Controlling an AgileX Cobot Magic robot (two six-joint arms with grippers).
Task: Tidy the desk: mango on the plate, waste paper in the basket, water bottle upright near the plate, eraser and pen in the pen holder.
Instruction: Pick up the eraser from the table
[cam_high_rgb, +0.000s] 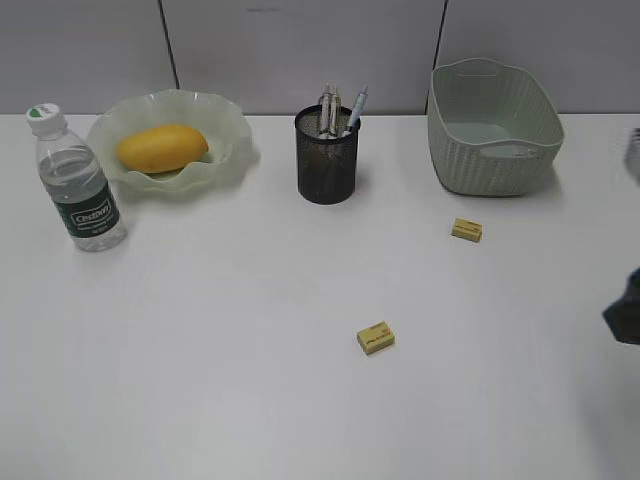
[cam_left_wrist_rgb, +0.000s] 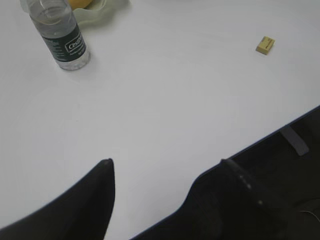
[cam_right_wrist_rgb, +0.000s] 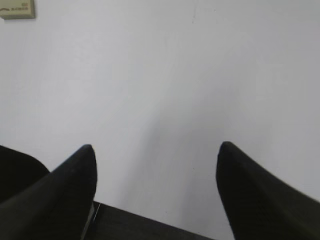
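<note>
Black mesh pen holder as landmark: small yellow block eraser lies in front of it, second to right. Right gripper spread, empty, first eraser well away at upper left. Left gripper spread, empty.

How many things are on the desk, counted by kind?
Bottle: 1
Plate: 1
Mango: 1
Pen holder: 1, with pens in it, too bunched to count
Basket: 1
Erasers: 2
Total without pens: 7
</note>
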